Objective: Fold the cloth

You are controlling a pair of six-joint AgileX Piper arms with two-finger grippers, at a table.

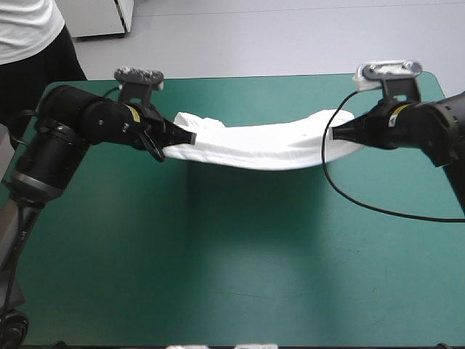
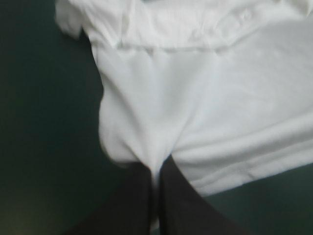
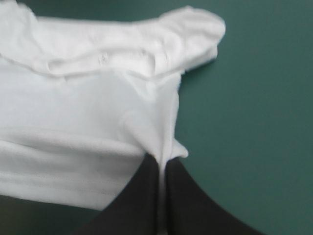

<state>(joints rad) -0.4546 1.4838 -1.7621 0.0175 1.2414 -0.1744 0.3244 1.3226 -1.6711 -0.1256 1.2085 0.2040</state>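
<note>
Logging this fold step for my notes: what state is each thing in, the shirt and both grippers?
T-shirt: gathered into a long band, strung between both grippers, sagging in the middle.
left gripper: shut on one end of the T-shirt.
right gripper: shut on its other end.

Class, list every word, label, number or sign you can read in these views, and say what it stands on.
No text can be read.
T-shirt: plain white, no print or tag visible.
Yellow patch behind the left tool, and another behind the right tool: too small to read.
Teal-green cover: unmarked.
</note>
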